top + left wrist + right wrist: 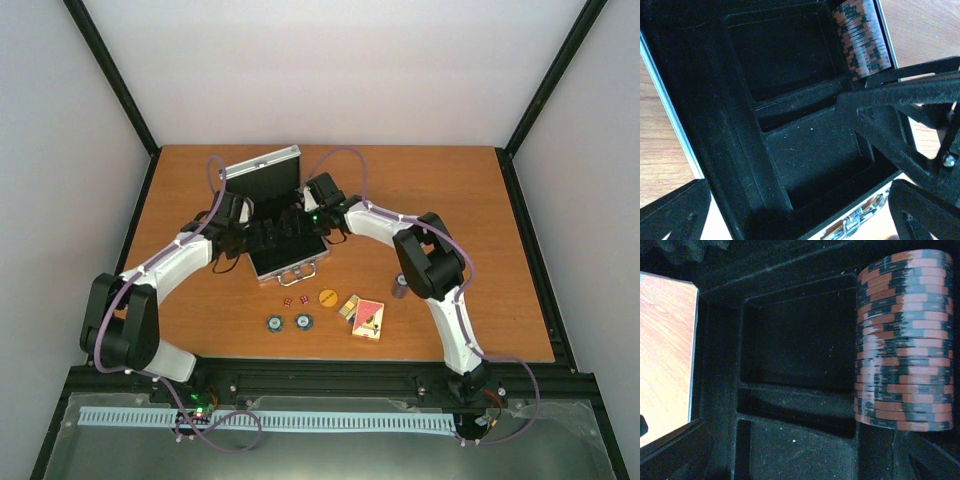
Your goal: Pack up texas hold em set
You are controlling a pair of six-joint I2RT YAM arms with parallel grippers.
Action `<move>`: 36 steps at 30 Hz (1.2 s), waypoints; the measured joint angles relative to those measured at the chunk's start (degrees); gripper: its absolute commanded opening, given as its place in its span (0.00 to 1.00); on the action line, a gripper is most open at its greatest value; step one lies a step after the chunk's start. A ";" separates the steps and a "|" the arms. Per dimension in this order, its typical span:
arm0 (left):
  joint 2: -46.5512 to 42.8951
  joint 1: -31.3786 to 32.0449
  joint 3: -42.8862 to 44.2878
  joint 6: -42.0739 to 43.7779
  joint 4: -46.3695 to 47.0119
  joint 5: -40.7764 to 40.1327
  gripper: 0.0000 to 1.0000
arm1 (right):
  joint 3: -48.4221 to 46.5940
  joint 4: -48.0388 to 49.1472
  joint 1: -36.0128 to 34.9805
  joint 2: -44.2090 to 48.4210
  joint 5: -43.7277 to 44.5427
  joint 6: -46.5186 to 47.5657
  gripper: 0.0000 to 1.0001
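Left gripper (245, 236) and right gripper (301, 224), both spread, crowd case (262, 172) holding chip stack (905, 340); cards (368, 320) outside

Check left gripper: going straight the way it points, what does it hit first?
The left gripper points down into the open case. First contact would likely be the black floor of the empty pocket below it, though the depth is unclear.
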State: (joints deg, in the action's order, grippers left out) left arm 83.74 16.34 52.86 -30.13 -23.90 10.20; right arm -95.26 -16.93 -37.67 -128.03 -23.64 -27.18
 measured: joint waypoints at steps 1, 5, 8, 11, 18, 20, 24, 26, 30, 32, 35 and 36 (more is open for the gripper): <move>0.11 -0.04 0.00 0.04 0.02 0.15 1.00 | 0.00 0.46 0.00 -0.11 0.37 -0.33 1.00; 0.17 -0.35 0.00 0.42 0.00 0.55 1.00 | 0.09 3.28 0.00 -0.57 1.36 -1.75 1.00; 0.17 -0.57 0.00 0.68 -0.04 0.59 1.00 | 0.46 5.25 0.02 -0.79 1.86 -2.71 1.00; 0.17 -0.61 0.00 1.07 -0.09 0.59 1.00 | 0.50 6.32 0.02 -0.98 1.99 -3.41 1.00; 0.17 -0.61 0.00 1.55 -0.17 0.57 1.00 | 1.62 6.49 0.02 -0.28 1.79 -3.08 1.00; 0.17 -0.61 0.00 1.62 -0.33 0.55 1.00 | 2.78 5.27 0.02 0.90 1.77 -2.43 1.00; 0.15 -0.61 0.00 1.62 -0.61 0.33 1.00 | 4.15 1.55 0.02 3.87 1.95 -0.63 1.00; -0.04 -0.63 0.00 1.62 -0.72 0.07 1.00 | 5.01 -0.48 0.02 6.34 2.29 0.50 1.00; -1.14 -0.68 0.13 1.68 -1.99 -0.72 1.00 | 5.86 -5.14 0.02 12.15 3.98 3.43 1.00; -1.90 -0.72 0.83 1.84 -3.91 -1.11 1.00 | 6.25 -7.74 0.02 14.93 5.44 5.40 1.00; -3.13 -0.72 2.84 2.01 -6.95 -1.95 1.00 | 7.48 -11.82 -0.22 18.14 8.74 8.70 1.00; -3.74 -0.74 3.63 2.12 -7.82 -2.29 1.00 | 8.20 -13.42 -0.39 19.10 10.36 10.03 1.00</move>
State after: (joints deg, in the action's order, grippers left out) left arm 80.01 15.59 56.49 -28.01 -31.73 7.90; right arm -87.07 -30.35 -38.06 -108.92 -13.28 -17.15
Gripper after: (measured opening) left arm 0.997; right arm 0.995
